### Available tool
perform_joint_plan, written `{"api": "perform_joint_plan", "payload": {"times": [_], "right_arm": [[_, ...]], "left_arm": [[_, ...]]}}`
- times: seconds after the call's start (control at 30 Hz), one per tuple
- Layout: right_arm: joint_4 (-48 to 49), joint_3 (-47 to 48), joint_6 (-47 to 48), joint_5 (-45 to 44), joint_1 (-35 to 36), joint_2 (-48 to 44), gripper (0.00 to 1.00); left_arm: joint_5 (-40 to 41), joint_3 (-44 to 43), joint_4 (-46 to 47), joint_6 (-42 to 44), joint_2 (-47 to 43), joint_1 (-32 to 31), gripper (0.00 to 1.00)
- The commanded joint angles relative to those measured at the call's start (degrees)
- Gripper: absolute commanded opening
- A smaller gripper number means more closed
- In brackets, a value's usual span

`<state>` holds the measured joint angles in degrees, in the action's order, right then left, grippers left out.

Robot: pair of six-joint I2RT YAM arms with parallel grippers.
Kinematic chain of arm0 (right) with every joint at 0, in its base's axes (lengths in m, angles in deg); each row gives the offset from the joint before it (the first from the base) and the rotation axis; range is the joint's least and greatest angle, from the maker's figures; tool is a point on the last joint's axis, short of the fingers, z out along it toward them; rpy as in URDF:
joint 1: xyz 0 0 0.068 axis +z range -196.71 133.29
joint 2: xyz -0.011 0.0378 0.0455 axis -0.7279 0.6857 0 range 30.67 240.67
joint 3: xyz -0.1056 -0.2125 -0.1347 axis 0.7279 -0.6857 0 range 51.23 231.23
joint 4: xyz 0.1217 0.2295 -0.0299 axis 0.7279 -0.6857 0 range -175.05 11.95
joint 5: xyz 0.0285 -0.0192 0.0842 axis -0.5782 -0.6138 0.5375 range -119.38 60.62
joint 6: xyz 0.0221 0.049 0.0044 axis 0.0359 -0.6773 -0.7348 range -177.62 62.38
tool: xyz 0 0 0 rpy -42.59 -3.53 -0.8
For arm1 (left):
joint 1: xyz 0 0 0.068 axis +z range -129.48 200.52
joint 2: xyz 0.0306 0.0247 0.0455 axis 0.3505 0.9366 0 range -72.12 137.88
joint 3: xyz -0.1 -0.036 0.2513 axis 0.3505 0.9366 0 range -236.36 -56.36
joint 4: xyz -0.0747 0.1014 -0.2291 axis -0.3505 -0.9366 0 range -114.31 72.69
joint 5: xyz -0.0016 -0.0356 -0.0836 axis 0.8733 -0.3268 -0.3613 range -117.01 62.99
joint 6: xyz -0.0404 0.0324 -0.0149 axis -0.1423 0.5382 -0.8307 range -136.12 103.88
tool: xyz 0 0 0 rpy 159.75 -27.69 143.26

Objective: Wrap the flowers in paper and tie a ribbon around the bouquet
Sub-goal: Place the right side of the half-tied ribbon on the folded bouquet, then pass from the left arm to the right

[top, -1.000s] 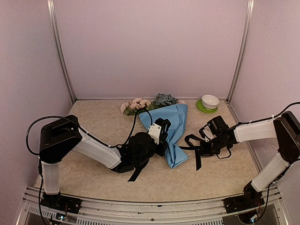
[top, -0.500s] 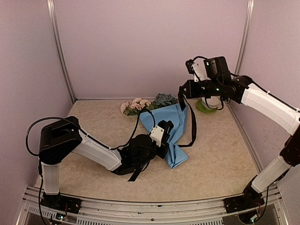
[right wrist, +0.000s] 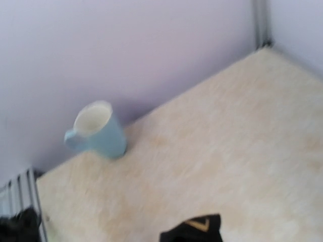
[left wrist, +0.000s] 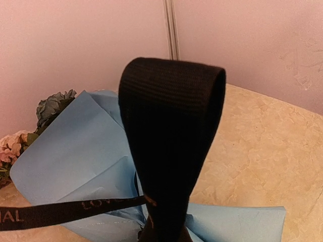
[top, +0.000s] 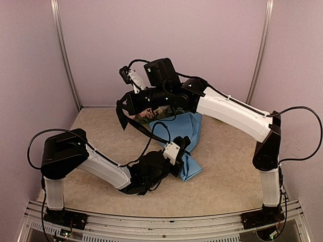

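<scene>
Bouquet (top: pixel 192 128): one, lying on the surface (top: pixel 237 176) just toward 5 o'clock from the middle of the top view. Its single sheet of light blue paper (left wrist: pixel 75 151) is wrapped into a cone, with the wide mouth toward 12 o'clock and the narrow end toward 6 o'clock. In the left wrist view, one blue-grey bloom (left wrist: pixel 50 105) and a bit of pink bloom (left wrist: pixel 11 143) peek out of the mouth at 9 o'clock; the top view hides most of the flowers behind the right arm.

One black ribbon (top: pixel 146 132) stretches in a slanted line from 11 o'clock of the bouquet to its narrow end. Both arms meet it. The right gripper (top: pixel 123 105) hangs above the surface at 11 o'clock of the bouquet, clamped tight on one end. The left gripper (top: pixel 181 150) sits at the narrow end, closed as well, and the ribbon rises in front of its camera as one upright loop (left wrist: pixel 171 146), so it appears pinched there. A strand with gold lettering (left wrist: pixel 60 212) trails off toward 9 o'clock.

One pale blue mug (right wrist: pixel 98 132) shows, blurred, by the wall in the right wrist view.
</scene>
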<state>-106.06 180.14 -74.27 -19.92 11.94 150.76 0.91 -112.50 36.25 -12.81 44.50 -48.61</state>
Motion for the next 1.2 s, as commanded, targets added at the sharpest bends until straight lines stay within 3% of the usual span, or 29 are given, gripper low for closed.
{"api": "perform_joint_plan", "payload": {"times": [0.0, 0.1, 0.17, 0.27, 0.3, 0.47, 0.57, 0.63, 0.77, 0.87, 1.0, 1.07, 1.17], "right_arm": [[-2.53, 2.65, -0.70, 3.92, 2.12, 2.10, 0.06], [-4.29, 2.78, -0.56, 6.05, 2.68, 2.89, 0.41], [-5.39, 3.08, -0.06, 6.51, 2.87, 2.62, 0.73], [-6.52, 3.03, 1.32, 6.07, 2.87, 0.77, 0.98], [-7.06, 3.02, 2.07, 5.46, 2.89, -0.14, 1.00], [-9.10, -2.09, 4.80, -0.64, 1.21, -9.40, 1.00], [-4.48, -17.90, 2.29, -5.51, -3.16, -21.13, 1.00], [0.69, -30.86, -2.17, -2.93, -8.79, -29.50, 0.98], [9.60, -52.72, -8.59, 0.98, -19.90, -42.97, 0.79], [9.30, -60.09, -8.43, 0.76, -21.20, -45.78, 0.75], [11.02, -65.61, -7.93, 9.37, -20.35, -43.74, 0.75], [11.72, -67.13, -8.80, 7.88, -19.03, -43.11, 0.75], [14.18, -68.50, -9.19, 9.13, -17.92, -41.62, 0.62]], "left_arm": [[1.08, 0.17, 2.71, 0.11, 0.17, -0.31, 0.00], [1.11, -0.23, 2.53, -0.12, 0.44, -0.31, 0.00], [1.17, -0.29, 2.53, -0.33, 0.61, -0.17, 0.00], [0.95, -0.28, 2.24, -1.18, 0.72, 0.08, 0.00], [0.91, -0.29, 2.13, -1.43, 0.72, 0.17, 0.00], [0.41, -0.01, 1.43, -3.25, 0.32, 0.63, 0.00], [0.41, 0.07, 1.27, -3.79, 0.23, 0.87, 0.00], [0.21, 0.19, 1.46, -4.08, 0.11, 0.97, 0.00], [0.19, 0.25, 1.70, -4.12, 0.05, 1.06, 0.00], [-0.20, 0.13, 1.42, -4.23, -0.07, 1.12, 0.00], [0.04, -0.17, 1.12, -4.02, -0.08, 1.10, 0.00], [0.20, -0.16, 1.06, -3.93, -0.21, 1.20, 0.00], [0.05, -0.35, 0.69, -3.93, -0.16, 1.21, 0.00]]}}
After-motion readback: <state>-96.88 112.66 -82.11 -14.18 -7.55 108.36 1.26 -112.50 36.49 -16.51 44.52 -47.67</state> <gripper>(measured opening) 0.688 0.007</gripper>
